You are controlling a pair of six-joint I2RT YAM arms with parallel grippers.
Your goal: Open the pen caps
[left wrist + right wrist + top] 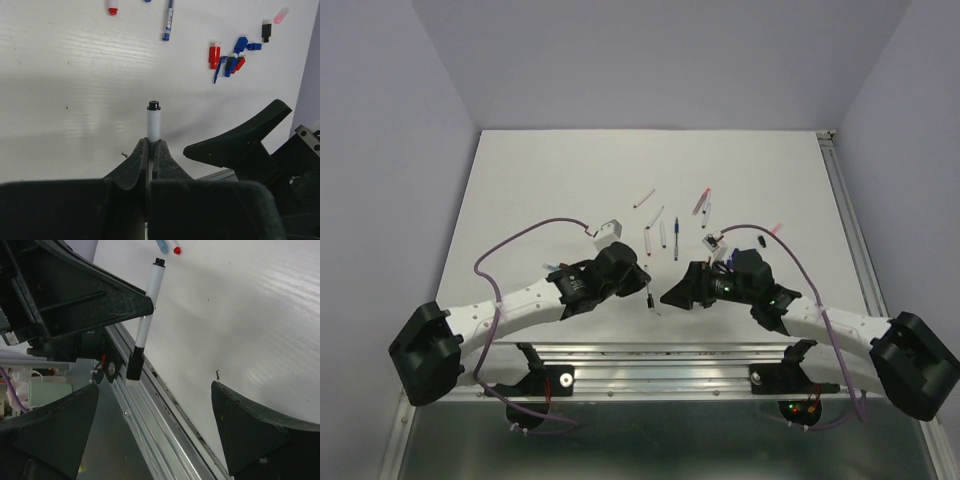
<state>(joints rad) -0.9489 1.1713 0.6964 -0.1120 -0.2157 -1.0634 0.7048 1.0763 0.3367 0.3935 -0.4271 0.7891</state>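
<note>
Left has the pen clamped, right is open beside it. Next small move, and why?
Probably shift the right gripper forward until its open jaws straddle the black cap, ready to close. The left gripper is shut on the white pen, and the cap sticks out free of its fingers, in front of the open right jaws.

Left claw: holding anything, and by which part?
A white pen, pinched mid-barrel by left claw; black cap clear of the grip; right claw open, empty.

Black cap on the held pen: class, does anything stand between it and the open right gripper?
Nothing visible does. The left gripper is shut on the white pen, and its black cap sticks out free in front of the open right gripper.
</note>
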